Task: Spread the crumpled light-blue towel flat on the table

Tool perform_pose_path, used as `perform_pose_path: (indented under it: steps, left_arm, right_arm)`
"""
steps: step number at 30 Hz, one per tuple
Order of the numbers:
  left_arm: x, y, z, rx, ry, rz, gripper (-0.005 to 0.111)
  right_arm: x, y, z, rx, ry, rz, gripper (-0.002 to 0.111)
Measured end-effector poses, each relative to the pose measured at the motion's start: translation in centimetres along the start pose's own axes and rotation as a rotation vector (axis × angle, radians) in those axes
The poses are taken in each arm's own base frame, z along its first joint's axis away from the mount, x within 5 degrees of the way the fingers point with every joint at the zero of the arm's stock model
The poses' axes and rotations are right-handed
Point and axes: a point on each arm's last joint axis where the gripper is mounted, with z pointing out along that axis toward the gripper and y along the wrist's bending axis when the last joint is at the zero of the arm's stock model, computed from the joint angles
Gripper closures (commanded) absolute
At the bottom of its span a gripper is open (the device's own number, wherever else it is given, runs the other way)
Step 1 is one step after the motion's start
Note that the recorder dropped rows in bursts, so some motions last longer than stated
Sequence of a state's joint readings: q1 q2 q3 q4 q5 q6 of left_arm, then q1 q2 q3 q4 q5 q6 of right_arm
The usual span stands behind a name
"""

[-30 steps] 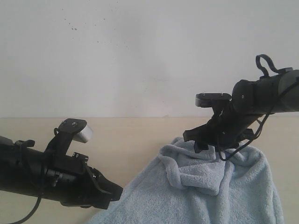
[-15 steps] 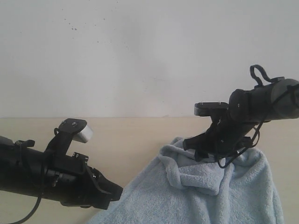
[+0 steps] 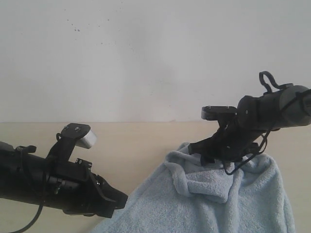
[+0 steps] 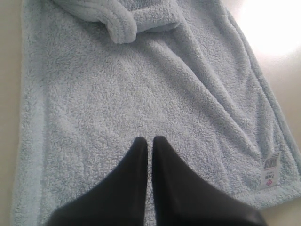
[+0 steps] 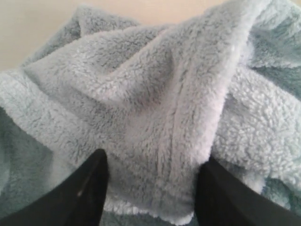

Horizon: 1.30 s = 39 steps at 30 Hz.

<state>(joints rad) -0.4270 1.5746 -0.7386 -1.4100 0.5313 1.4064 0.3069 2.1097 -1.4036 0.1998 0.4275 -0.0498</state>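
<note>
One view alone shows towel's (image 4: 141, 84) label (image 4: 270, 170).

Right gripper (image 5: 149, 186): two black fingers (image 5: 80, 193) spread apart, a thick bunched fold of the light-blue towel (image 5: 155, 108) between them. Hemmed edge runs along the fold. Beige table (image 5: 56, 23) shows beyond the cloth.

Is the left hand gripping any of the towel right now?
No. In the left wrist view the left hand has its fingertips pressed together with no cloth between them, over the flat part of the towel.
</note>
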Motion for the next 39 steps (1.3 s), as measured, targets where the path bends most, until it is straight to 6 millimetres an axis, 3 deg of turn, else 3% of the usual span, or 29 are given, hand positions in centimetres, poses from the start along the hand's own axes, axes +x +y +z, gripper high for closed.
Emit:
perform_pose_path:
  steps: [6,12,15,16,18,19,21,22,26,31,39]
  left_arm:
    - [0.0,0.0,0.0,0.000,0.000,0.000,0.103]
    - [0.1,0.1,0.0,-0.008,0.009,0.026,0.103]
    - [0.3,0.4,-0.1,-0.044,0.036,0.096,0.103]
    - [0.3,0.5,-0.3,-0.067,0.048,0.126,0.101]
    - [0.4,0.6,-0.5,-0.090,0.063,0.176,0.087]
    - [0.4,0.7,-0.6,-0.099,0.068,0.194,0.072]
    - [0.4,0.9,-0.6,-0.128,0.078,0.222,0.050]
    - [0.4,1.0,-0.6,-0.137,0.078,0.220,0.048]
    - [1.2,1.8,0.3,-0.158,0.128,0.142,0.048]
    - [3.6,3.5,3.1,-0.163,0.260,0.068,0.048]
    - [4.4,5.0,4.2,-0.244,0.279,0.060,0.048]
  right_arm:
    - [-0.1,0.3,0.0,-0.035,-0.009,0.049,0.109]
    - [-0.3,0.4,-0.3,-0.042,-0.018,0.060,0.108]
    - [-0.9,0.5,-1.7,-0.033,-0.051,0.025,0.108]
    - [-1.6,0.4,-3.2,-0.013,-0.086,-0.028,0.108]
    - [-2.4,-0.4,-5.5,0.028,-0.123,-0.078,0.108]
    - [-2.7,-1.0,-6.3,0.042,-0.134,-0.083,0.108]
    - [-3.1,-3.1,-8.3,0.080,-0.145,-0.057,0.108]
    - [-3.3,-4.9,-9.5,0.107,-0.150,-0.026,0.108]
    - [-3.2,-7.7,-11.5,0.150,-0.138,0.019,0.108]
    - [-3.1,-7.7,-11.7,0.141,-0.135,0.024,0.108]
    - [-3.2,-7.7,-11.7,0.142,-0.147,0.017,0.108]
